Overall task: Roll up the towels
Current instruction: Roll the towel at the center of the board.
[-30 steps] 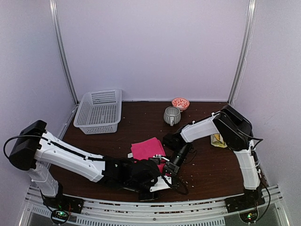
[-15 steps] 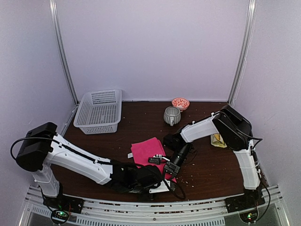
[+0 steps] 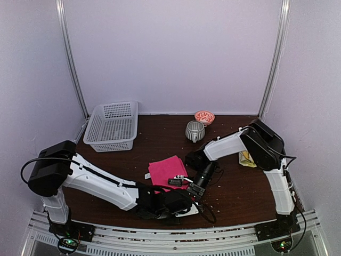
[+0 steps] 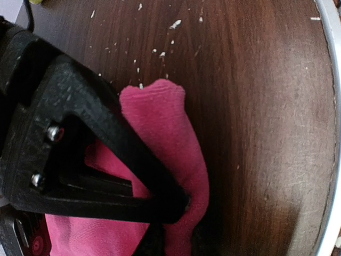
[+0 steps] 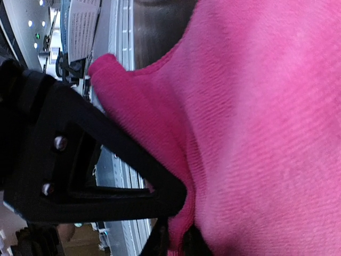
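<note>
Table (image 3: 160, 144): the pink towel (image 3: 166, 168) lies near centre, its near edge lifted. Your right gripper (image 5: 173, 234) is clenched on that hem, likely to start the roll. Your left gripper (image 4: 169, 226) lies along the fold, closing on the towel.

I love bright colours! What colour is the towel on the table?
The towel is bright pink, clearest in the right wrist view.
</note>
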